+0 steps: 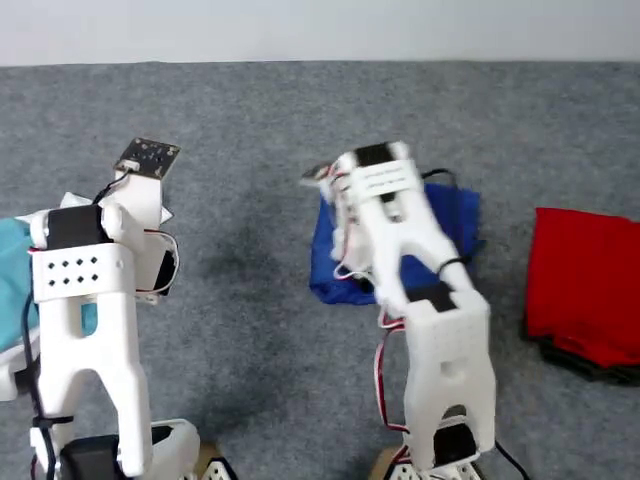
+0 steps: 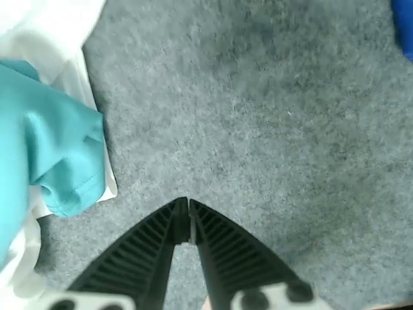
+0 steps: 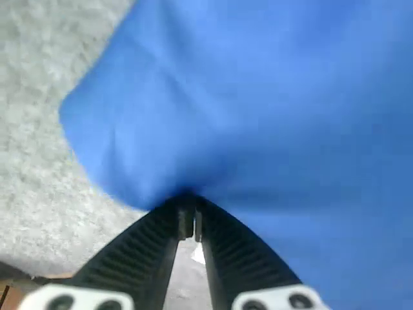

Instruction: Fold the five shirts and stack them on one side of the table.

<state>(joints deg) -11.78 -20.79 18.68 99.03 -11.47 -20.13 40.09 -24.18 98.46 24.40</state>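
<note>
Both pincers are closed: the right gripper (image 3: 188, 214) pinches the blue shirt (image 3: 258, 116); the left gripper (image 2: 188, 219) holds nothing above the grey table (image 2: 258, 129), beside the teal shirt (image 2: 45, 142).

No text, number or sign is legible anywhere.
</note>
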